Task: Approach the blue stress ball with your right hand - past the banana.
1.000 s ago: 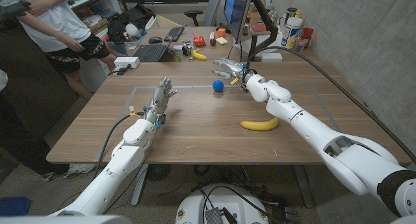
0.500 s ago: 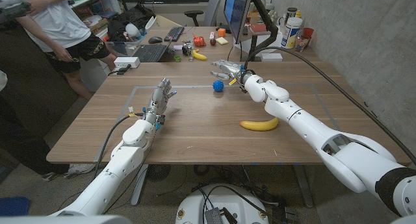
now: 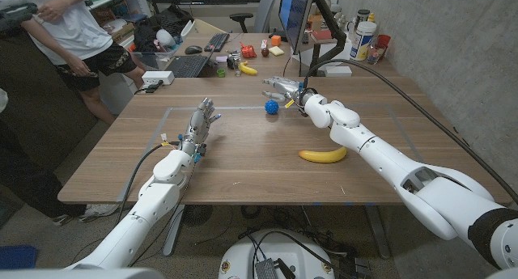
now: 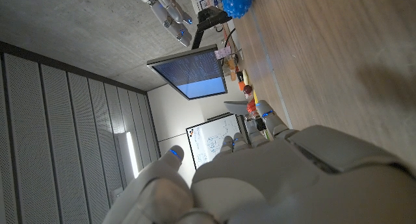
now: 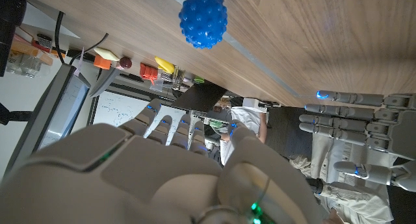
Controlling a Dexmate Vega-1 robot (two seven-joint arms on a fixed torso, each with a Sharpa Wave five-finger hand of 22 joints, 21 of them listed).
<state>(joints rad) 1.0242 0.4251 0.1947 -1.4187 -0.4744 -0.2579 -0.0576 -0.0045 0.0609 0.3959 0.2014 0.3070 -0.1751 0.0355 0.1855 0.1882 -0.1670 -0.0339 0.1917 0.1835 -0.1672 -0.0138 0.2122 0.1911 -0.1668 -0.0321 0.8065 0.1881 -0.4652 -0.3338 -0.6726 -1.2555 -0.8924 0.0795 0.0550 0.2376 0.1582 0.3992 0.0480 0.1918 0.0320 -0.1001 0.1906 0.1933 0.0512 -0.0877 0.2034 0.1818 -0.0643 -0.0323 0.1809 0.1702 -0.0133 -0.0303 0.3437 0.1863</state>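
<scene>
My right robot hand hovers with fingers spread, holding nothing, just beside the blue ball near the table's far edge, well past the banana. The ball looks light, squashy and nubby, so I'd judge it grips easily if I wrap around its middle, though a nudge could roll it.

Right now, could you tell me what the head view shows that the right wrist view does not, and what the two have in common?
Head view alone: the yellow banana lying on the wooden table nearer the robot than the right hand, whose fingers are spread just beyond the ball, apart from it. Right wrist view alone: a close look along the palm of the right hand, fingers apart and holding nothing. Both share the knobbly blue stress ball, the left hand with its fingers extended, and the tabletop.
</scene>
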